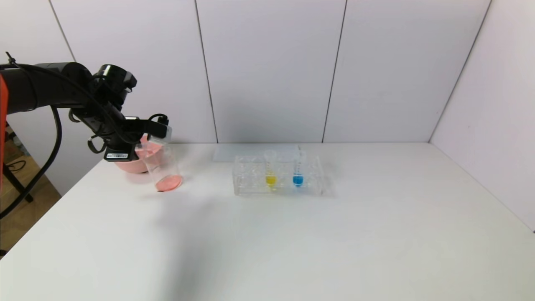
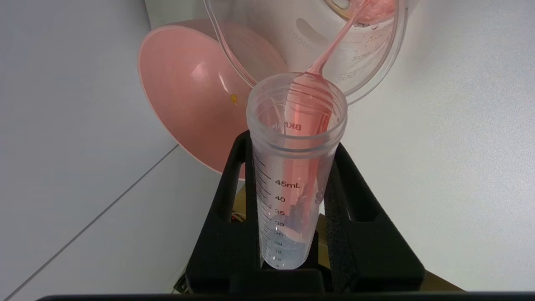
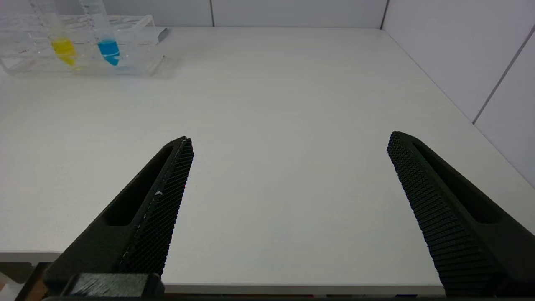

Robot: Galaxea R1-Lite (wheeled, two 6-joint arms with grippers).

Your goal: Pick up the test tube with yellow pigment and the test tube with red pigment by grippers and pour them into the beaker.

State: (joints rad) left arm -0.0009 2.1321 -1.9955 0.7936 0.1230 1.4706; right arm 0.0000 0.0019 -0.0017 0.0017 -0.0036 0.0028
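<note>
The red tube [image 2: 292, 167] sits right up against the left wrist cam, clamped in the left gripper [image 2: 292, 175] and tipped so a thin pink stream runs off its lip into the beaker [image 2: 368, 54]. From the head cam the beaker [image 1: 164, 169] stands on the counter [image 1: 292, 234] at the far left, just in front of a pink bowl [image 1: 138, 161], with pink liquid already pooled in it.

Biggest risk imo: the stream lands close to the beaker rim, so a small wobble or extra tilt could send it onto the counter. The tube mouth is also near enough to bump the rim and tip the beaker.

The yellow tube [image 1: 271, 170] is untouched in the rack [image 1: 278, 175] beside a blue tube [image 1: 297, 170]. The right gripper [image 3: 288, 175] hangs spread wide and empty over the near counter.
</note>
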